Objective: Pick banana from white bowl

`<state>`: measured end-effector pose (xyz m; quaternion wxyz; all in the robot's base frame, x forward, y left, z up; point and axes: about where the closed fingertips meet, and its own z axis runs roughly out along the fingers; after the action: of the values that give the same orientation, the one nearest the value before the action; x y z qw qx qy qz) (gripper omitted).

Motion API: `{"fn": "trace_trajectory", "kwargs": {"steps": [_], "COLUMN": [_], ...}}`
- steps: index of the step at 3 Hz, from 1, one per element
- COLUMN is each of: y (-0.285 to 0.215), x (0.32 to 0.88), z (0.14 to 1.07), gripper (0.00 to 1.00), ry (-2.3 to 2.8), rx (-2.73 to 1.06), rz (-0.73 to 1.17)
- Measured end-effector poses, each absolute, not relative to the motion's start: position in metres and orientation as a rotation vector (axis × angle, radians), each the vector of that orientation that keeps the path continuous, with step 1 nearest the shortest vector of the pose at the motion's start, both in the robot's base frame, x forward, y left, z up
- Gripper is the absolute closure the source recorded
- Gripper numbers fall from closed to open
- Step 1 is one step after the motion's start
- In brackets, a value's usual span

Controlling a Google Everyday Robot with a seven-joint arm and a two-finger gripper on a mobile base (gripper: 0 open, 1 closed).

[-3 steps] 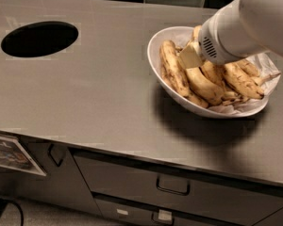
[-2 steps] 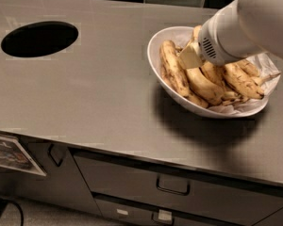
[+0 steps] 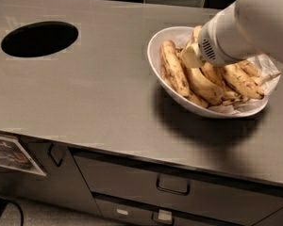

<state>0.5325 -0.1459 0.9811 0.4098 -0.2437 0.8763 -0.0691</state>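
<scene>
Single-arm robot at a bowl of fruit, camera view. The white arm [image 3: 254,22] enters from the upper right corner and slopes down over the white bowl [image 3: 153,55]. Its vented wrist section ends in the hand [image 3: 190,57], which sits low over the far middle part of the bowl, down among the fruit. The hand is partly open; whether it is grasping anything cannot be told, since the wrist covers most of it and only a pale tip shows.

The banana [image 3: 173,69], long, nearly straight and brown-speckled, lies in the bowl just beside the hand, on the side toward the round opening [image 3: 40,38]. It runs along the bowl's wall from the far rim toward the near rim; whether the hand touches it cannot be told.

Nearer the camera than the hand, a smoother curved banana [image 3: 203,84] lies next to the speckled one. Beyond it, beneath the arm, lie darker mottled bananas [image 3: 240,79]. Crumpled white paper [image 3: 265,65] lines the bowl on the side away from the opening.

The bowl rests on a grey tabletop [image 3: 104,98]; the opening is cut into it well apart from the hand. Below the front edge are drawers [image 3: 172,185] with handles.
</scene>
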Motion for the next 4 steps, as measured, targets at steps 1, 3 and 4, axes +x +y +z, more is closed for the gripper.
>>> {"fn": "trace_trajectory", "kwargs": {"steps": [1,3,4], "y": [-0.1477,-0.1499,-0.1499], "x": [0.5332,0.5341,0.5341], "z": [0.9784,0.9780,0.9780], "gripper": [0.52,0.69,0.99], "ry": [2.213,2.219,2.219], "rx": [-0.607,-0.602,-0.602], "rz": [-0.188,-0.241,-0.241]}}
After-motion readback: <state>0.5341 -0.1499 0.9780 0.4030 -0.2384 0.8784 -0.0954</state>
